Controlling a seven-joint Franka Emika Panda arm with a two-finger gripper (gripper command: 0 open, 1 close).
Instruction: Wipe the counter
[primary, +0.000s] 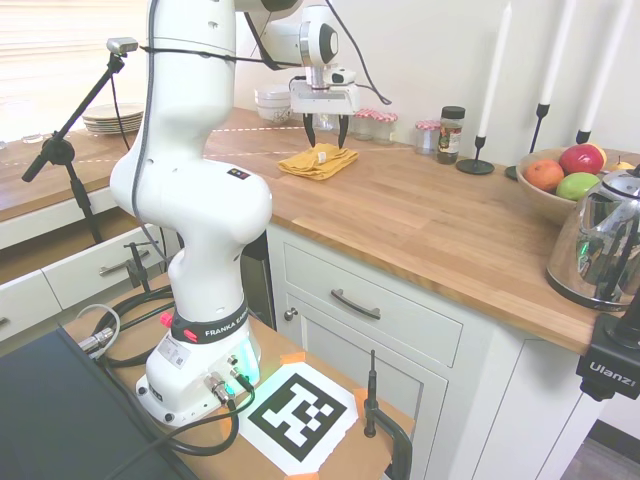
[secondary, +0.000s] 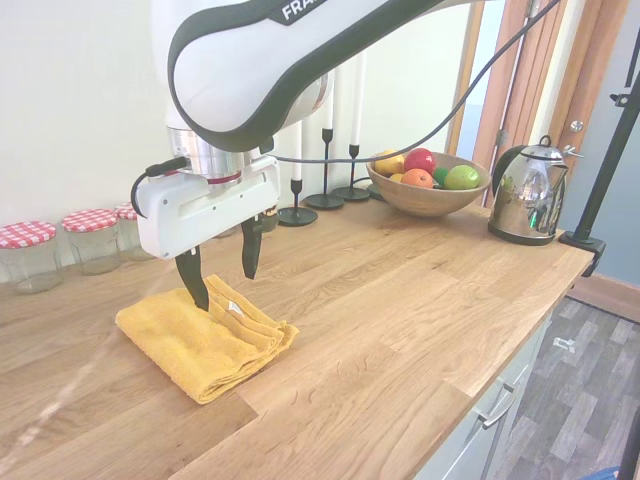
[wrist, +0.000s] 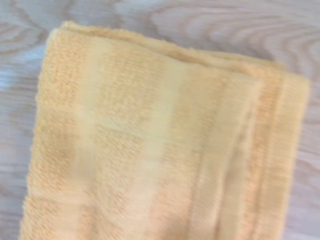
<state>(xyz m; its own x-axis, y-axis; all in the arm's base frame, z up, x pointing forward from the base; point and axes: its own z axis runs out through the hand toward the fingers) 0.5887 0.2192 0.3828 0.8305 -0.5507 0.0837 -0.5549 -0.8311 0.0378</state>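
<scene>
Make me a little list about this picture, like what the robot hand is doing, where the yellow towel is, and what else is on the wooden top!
gripper: open, fingers pointing down, just above the towel
yellow towel: folded, lying flat on the counter
holding anything: no
fruit bowl: far end of the counter, with fruit inside
kettle: shiny, beside the bowl
candlesticks: black, with white candles, by the wall
jars: checked lids, along the wall

Warm-brown narrow-plank bench (secondary: 400, 300) over white cabinets (primary: 380, 330); mustard-yellow folded towel (secondary: 205, 340) with paler bands; white arm (primary: 190, 190), black fingers (secondary: 192, 280); red-and-white check jar lids (secondary: 25, 234); red, orange, green fruit (secondary: 425, 172); black-and-white tag (primary: 300, 412).
</scene>
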